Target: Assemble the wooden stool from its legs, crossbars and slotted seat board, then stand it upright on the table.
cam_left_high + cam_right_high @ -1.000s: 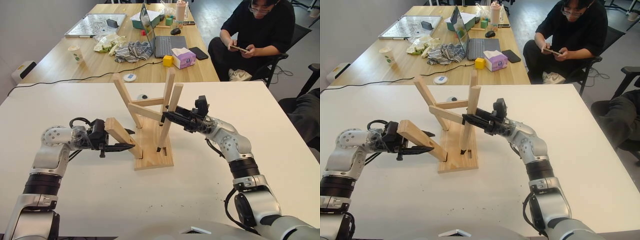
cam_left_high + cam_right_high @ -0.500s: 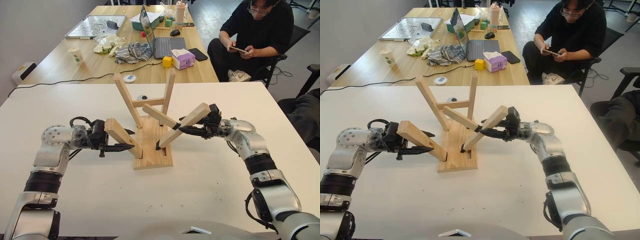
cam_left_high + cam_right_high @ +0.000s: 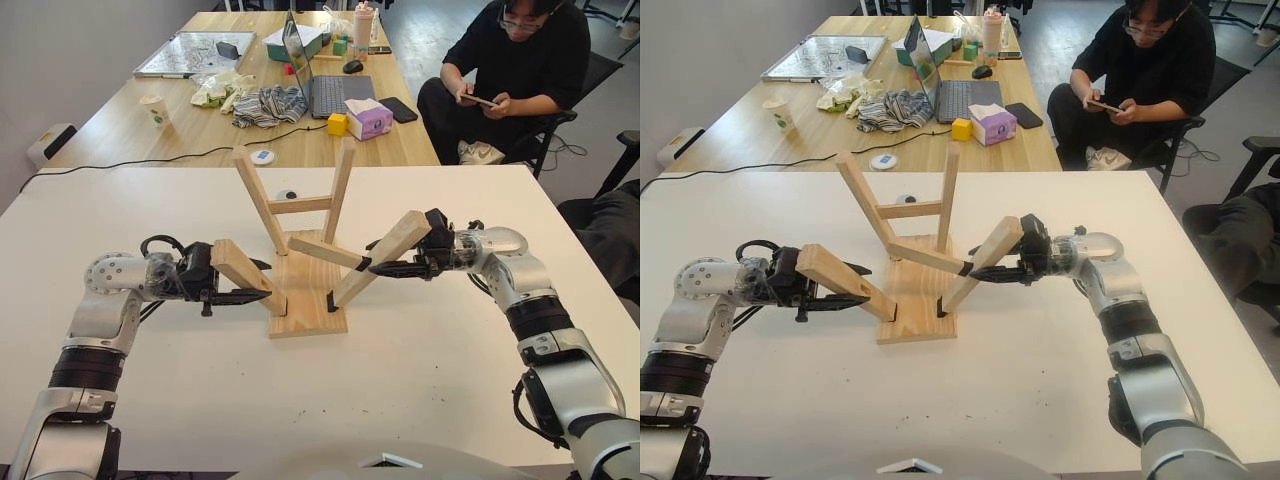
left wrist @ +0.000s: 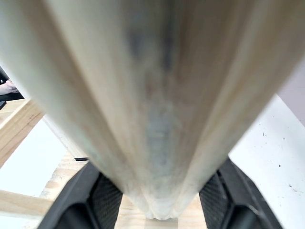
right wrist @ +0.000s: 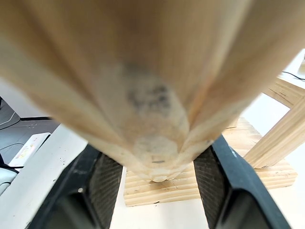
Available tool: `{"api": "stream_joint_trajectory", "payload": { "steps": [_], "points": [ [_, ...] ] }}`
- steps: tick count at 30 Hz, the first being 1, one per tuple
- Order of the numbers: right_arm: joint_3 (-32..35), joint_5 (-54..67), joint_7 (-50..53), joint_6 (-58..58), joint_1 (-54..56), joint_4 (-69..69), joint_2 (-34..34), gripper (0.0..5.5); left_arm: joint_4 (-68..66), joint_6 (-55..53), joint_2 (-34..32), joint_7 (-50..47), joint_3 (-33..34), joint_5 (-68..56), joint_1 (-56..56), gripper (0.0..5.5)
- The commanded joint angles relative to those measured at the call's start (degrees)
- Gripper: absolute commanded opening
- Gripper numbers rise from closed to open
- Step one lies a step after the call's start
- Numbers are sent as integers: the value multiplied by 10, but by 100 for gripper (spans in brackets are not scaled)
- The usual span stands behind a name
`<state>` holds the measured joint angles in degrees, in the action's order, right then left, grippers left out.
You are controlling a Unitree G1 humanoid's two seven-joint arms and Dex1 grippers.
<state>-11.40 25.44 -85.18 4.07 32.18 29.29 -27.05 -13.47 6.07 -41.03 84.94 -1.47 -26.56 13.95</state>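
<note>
Item 1. Slotted seat board [image 3: 303, 318]: is lying flat on the white table [image 3: 450, 400], near its middle.

Item 2. Two rear legs [image 3: 258, 198] and [image 3: 340, 185]: are being kept upright in the far side of the seat board, leaning slightly apart at the top, and are being joined by an upper crossbar [image 3: 300, 205].

Item 3. Front-left leg [image 3: 240, 272]: is being held tilted, with its foot touching the near-left edge of the seat board. It is being gripped by the left tool [image 3: 262, 293], whose fingers [image 4: 105, 200] are being pressed against both sides of the wood.

Item 4. Front-right leg [image 3: 390, 250]: is being held tilted outward to the right, with its foot resting at a slot on the near-right side of the seat board. It is being clamped by the right tool [image 3: 376, 268], with the fingers [image 5: 112, 183] closed on either side of it.

Item 5. Lower crossbar [image 3: 325, 251]: is being held slanted above the seat board, one end touching the front-right leg. Whether the other end is seated in a rear leg cannot be told.

Item 6. Wooden table [image 3: 120, 130] behind: is being occupied by a laptop [image 3: 325, 85], a tissue box [image 3: 368, 118], a striped cloth [image 3: 268, 103] and a paper cup [image 3: 152, 108].
</note>
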Motion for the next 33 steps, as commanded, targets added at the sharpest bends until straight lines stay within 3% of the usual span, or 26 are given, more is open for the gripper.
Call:
{"api": "stream_joint_trajectory", "payload": {
  "steps": [1, 14, 23, 33],
  "points": [
    [-35, -106, 57, -37, -6, 49, -11, 203, -2, -5, -1, -9, -10, 27, -16, 202],
    [-136, -155, 31, -31, 88, 114, -16, 203, 18, -10, -5, -13, -18, 26, -17, 202],
    [-159, -150, 5, -86, 81, 108, -21, 203, -7, -87, 0, -38, 7, -8, -4, 202],
    [-206, -192, 22, -129, 93, 119, -18, 203, 0, -88, 1, -43, 12, -5, -7, 202]
  ]
}}
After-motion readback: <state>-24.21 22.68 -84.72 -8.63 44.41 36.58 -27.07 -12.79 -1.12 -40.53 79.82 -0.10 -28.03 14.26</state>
